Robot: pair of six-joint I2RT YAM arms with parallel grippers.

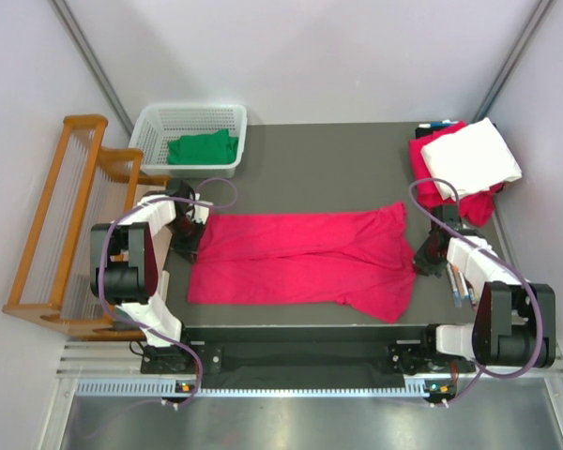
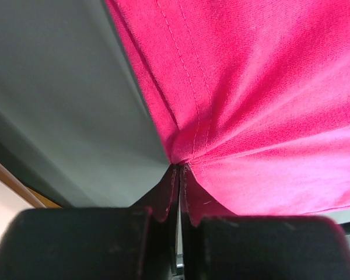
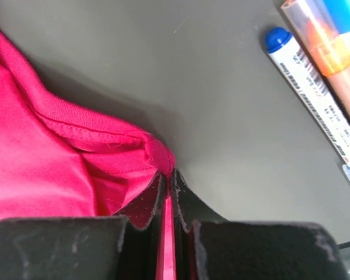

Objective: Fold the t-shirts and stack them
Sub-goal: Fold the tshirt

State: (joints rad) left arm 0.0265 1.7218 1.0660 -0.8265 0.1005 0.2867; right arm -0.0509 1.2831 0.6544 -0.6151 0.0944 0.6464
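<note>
From above, a pink t-shirt [image 1: 300,258] lies spread flat across the middle of the dark tabletop [image 1: 328,169], its length running left to right; the left pincer [image 1: 197,242] sits at the shirt's left edge and the right pincer [image 1: 420,261] at its right edge, both low against the cloth. At the back left stands a white basket [image 1: 152,131] with a green garment [image 1: 203,148] inside; at the back right corner lies a pile of clothes [image 1: 464,159], white on top of red; a wooden rack [image 1: 56,225] stands off the tabletop's left side; some markers [image 1: 460,281] lie just beside the right arm.

In the left wrist view, the left pincer [image 2: 179,170] is closed tight on the edge of the pink t-shirt [image 2: 268,87]; the fabric gathers into creases that fan out from the pinch, and a stitched seam runs down into it; grey tabletop [image 2: 64,105] shows to the left.

In the right wrist view, the right pincer [image 3: 168,176] is clamped on a ribbed hem of the pink t-shirt [image 3: 35,169], with pink cloth showing in the thin slit between the fingers; a blue-capped marker [image 3: 309,81] and an orange marker [image 3: 332,52] lie on the tabletop [image 3: 163,70] at the upper right, apart from the shirt.
</note>
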